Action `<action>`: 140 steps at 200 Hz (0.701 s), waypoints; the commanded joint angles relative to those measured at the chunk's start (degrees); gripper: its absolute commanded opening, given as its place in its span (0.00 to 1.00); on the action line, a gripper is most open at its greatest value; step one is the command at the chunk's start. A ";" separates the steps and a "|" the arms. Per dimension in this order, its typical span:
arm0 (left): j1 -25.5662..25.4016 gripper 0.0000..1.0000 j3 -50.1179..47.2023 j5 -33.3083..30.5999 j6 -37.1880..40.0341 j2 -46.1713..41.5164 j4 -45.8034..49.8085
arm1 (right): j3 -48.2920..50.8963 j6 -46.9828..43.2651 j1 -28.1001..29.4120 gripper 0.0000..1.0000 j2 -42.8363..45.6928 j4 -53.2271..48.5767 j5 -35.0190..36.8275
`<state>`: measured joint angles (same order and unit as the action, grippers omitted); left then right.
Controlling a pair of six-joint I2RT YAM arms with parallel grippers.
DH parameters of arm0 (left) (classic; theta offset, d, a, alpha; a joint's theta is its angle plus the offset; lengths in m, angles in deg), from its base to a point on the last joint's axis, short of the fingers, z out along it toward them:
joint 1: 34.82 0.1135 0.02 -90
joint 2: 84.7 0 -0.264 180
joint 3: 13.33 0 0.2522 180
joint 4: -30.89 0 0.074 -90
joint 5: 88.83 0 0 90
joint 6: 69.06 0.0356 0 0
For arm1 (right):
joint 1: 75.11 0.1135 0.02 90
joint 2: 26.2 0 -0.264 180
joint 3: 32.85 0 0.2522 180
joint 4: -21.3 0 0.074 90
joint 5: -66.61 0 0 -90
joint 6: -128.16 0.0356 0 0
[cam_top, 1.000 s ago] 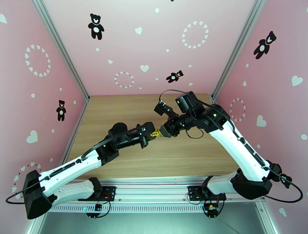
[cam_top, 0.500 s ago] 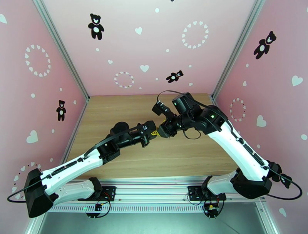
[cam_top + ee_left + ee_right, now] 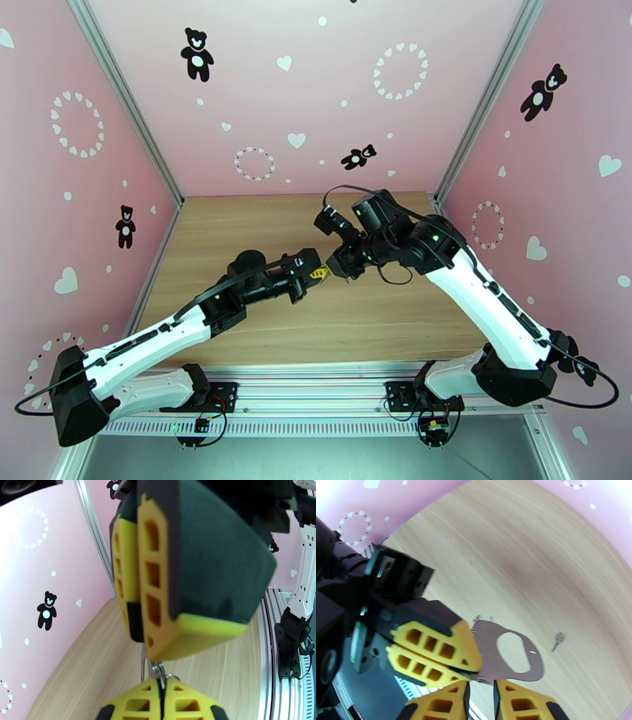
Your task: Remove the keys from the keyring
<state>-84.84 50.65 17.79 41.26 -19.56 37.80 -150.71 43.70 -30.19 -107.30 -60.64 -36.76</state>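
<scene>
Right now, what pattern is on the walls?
Pink walls, black teddy bears and white hearts; clearest in the top external view.

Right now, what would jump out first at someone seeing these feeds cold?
The two claws meet tip to tip above the middle of the table: the left claw is shut on the keyring, and the right claw is nosed up against it. Next, one small key lies loose on the table, right of the ring in the right wrist view.

Bright even light, soft shadows, blurred close foreground, fisheye edges
</scene>
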 commanded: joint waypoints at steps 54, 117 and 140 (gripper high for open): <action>0.25 0.00 1.13 1.49 0.07 -1.03 -1.94 | -3.00 -3.53 -0.01 0.43 -2.28 -1.71 -1.67; 0.30 0.00 -1.36 -0.15 1.70 -3.47 -4.58 | -0.60 -3.38 -1.50 0.37 -1.85 -1.95 -10.07; 0.69 0.00 -2.40 -0.16 1.92 -4.37 -6.05 | -0.28 -2.99 -1.77 0.32 -0.74 -2.80 -10.67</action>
<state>-84.80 49.03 18.31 42.00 -21.68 36.51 -151.71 40.62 -31.72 -110.01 -61.23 -44.50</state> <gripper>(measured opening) 0.065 0.336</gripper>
